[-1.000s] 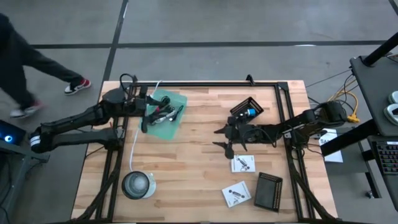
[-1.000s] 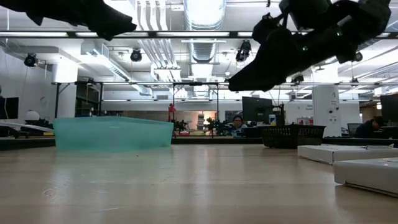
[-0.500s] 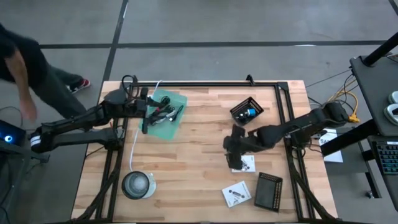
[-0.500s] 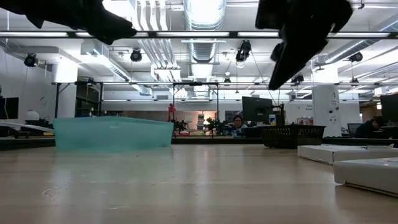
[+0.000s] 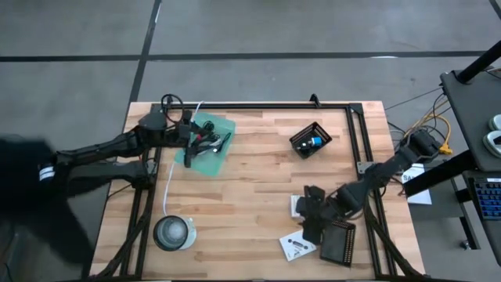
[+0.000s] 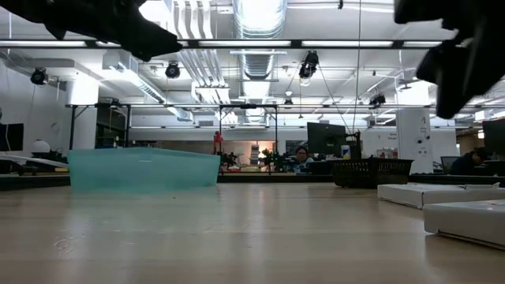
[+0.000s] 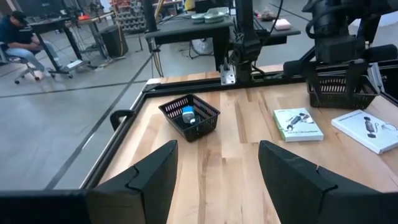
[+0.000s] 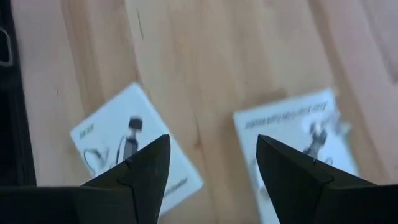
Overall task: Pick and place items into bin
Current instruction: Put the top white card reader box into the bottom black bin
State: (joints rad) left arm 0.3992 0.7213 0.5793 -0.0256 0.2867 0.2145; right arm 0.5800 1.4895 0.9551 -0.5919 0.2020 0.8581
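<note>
1. Movement first: the right gripper [image 5: 311, 222] has swung from mid-table to the two white printed paper packets [image 5: 298, 245], jaws apart; the left gripper [image 5: 190, 141] stays over the teal plastic bin [image 5: 221, 150], jaws apart.
2. Both packets lie flat, one askew to the table edges, the other nearly square.
3. The right wrist view shows their printed faces [image 8: 134, 158].

Two robot arms, dark throughout, built of slim jointed segments.
Left arm [image 5: 102, 153]: black links, a rounded joint housing near the wrist, a pale band near the base end, a thin black cable looping above the wrist.
Right arm [image 5: 383, 171]: black links, a bulky rounded joint at the outer end.
Fingers [image 7: 143, 180]: matte black, broad flat-faced wedges with angular, stepped edges; the right arm's fingers [image 8: 142, 171] are alike.
</note>
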